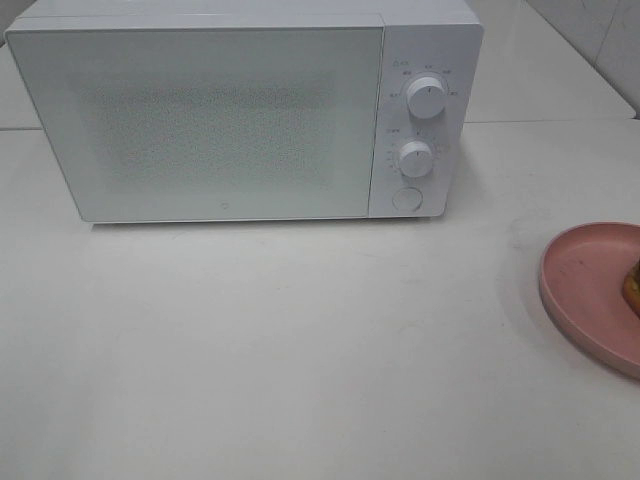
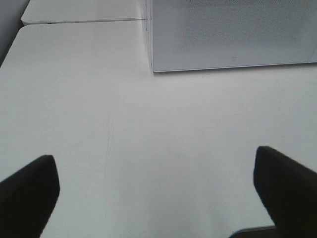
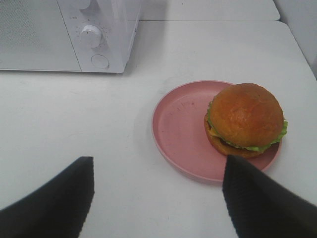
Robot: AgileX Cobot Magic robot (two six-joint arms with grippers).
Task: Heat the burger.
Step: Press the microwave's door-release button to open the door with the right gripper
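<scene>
The burger (image 3: 245,119), with a glossy brown bun, green lettuce and yellow cheese, sits on the pink plate (image 3: 181,129). In the exterior high view only a sliver of the burger (image 1: 632,285) shows at the right edge, on the plate (image 1: 585,285). A white microwave (image 1: 245,115) stands at the back with its door closed. My right gripper (image 3: 158,198) is open, hovering short of the plate, its dark fingers (image 3: 257,203) spread wide. My left gripper (image 2: 158,193) is open over bare table in front of the microwave (image 2: 233,34). Neither arm shows in the exterior high view.
The microwave has two round knobs (image 1: 427,98) and a door button (image 1: 406,197) on its right panel. The white table (image 1: 300,340) stretches in front of it. A seam between two table tops (image 2: 84,21) runs behind, left of the microwave.
</scene>
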